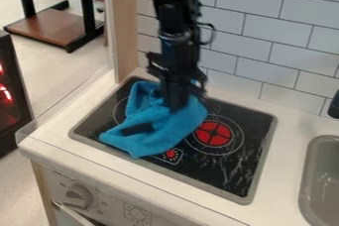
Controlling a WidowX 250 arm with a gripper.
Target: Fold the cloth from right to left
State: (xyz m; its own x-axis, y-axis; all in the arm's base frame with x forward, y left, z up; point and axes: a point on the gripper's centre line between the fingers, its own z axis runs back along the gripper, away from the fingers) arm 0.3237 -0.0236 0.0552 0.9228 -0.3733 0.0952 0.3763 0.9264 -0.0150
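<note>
- The cloth [155,126] lies bunched on the 9 o'clock half of the stove [192,168]; I judge the fold partly made at best.
- I have yet to settle a clean right-to-left layer and flatten it.
- My fingers [175,102] are at its 12 o'clock side; I can't tell if they're apart or clamped.
- White table [288,123] around the stove; sink [325,183] at 4 o'clock, tiled wall [261,36] at 1.

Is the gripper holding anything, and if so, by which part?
Can't tell. The gripper is down at the upper-right part of the bunched blue cloth, but whether it grips the fabric there isn't clear.
</note>
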